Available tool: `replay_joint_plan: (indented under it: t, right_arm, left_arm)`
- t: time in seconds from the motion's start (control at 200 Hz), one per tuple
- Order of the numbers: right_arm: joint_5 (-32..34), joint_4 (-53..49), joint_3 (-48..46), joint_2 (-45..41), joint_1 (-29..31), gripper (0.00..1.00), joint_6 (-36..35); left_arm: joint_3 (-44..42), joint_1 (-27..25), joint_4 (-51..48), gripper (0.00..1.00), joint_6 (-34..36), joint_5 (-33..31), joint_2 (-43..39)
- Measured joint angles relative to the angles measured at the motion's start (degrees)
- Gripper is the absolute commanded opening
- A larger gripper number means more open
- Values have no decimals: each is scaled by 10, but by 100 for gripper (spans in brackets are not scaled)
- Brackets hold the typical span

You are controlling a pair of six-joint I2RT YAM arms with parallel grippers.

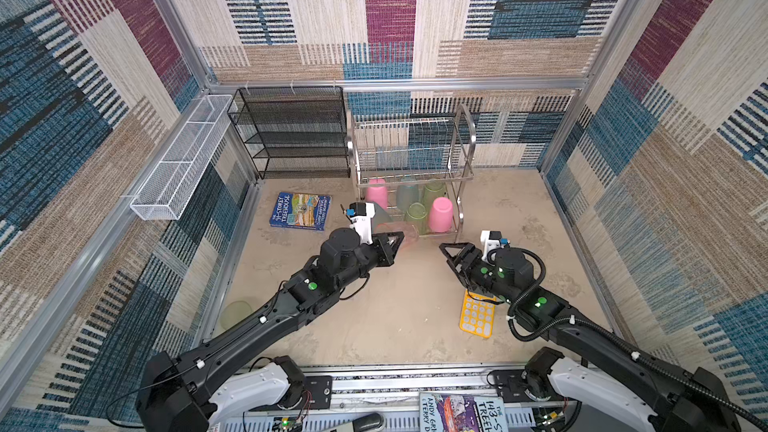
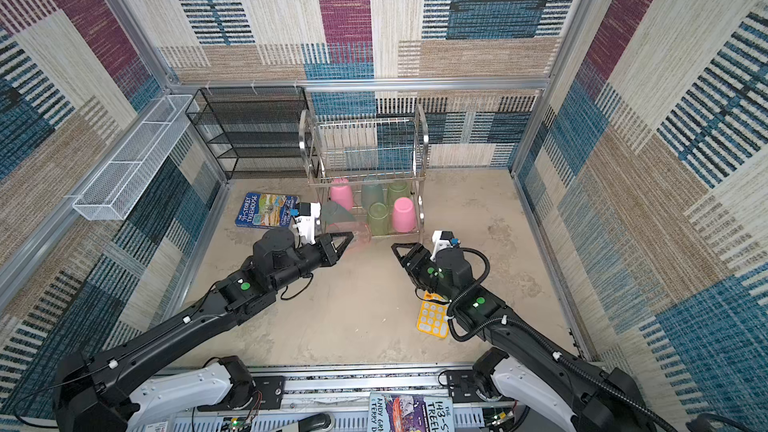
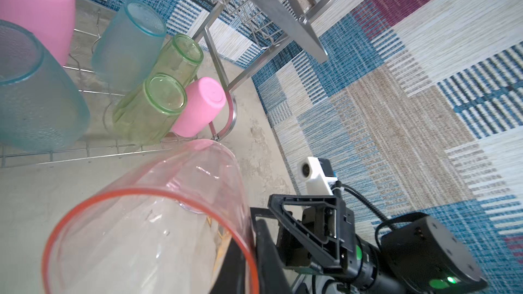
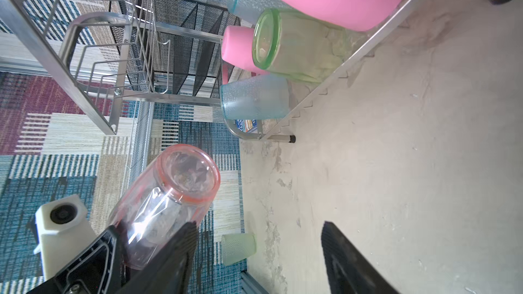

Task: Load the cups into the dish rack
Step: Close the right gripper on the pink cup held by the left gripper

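- The left end effector (image 4: 150, 236) is clenched on the salmon cup (image 3: 158, 222). It looks like a pinch on the thin wall right at the mouth, with the base pointing away from the wrist.
- That cup hangs tilted above the worktop (image 1: 415, 317), just in front of the dish rack (image 1: 465, 139) near its left front corner. It's not in the rack yet.
- The right end effector (image 1: 446, 249) is released with nothing in it, and sits over the worktop beside the yellow calculator (image 1: 478, 317).
- My guess on handling: it's super light, thin, glossy plastic, so it'll be slippery and the rim will flex if squeezed hard. The taper makes a side grab want to slide, so a wall pinch at the rim seems the sane hold.
- Six cups stand mouth-down on the lower tier: two pink, two green, two teal.
- Hard to see:
  - The salmon cup nearly vanishes against the worktop in both top views.
  - The actual finger contact is half hidden behind the cup wall.
  - The front teal cup (image 3: 34, 89) is blocked by the wrist camera from above.
  - A stray green cup (image 1: 235, 313) sits by the left wall, partly behind the arm. I can't tell if it's upright.
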Motion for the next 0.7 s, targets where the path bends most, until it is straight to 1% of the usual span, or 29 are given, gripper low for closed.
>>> replay_joint_plan:
  t: [0.04, 0.215, 0.321, 0.521, 0.701]
  right_arm:
    - [-11, 9, -2, 0, -4, 73, 12]
    - [-49, 59, -19, 0, -21, 74, 62]
    - [-53, 82, -29, -6, -28, 79, 90]
    - [-46, 128, -38, -10, -31, 89, 130]
    - [-18, 171, -39, -15, -33, 94, 145]
  left_arm:
    - [-8, -1, 21, 0, -18, -7, 0]
    - [-32, -4, 101, 0, -55, -6, 4]
    - [-41, -8, 143, 0, -76, -6, 13]
    - [-53, -25, 210, 0, -117, -6, 48]
    - [-55, -49, 271, 0, -152, -9, 81]
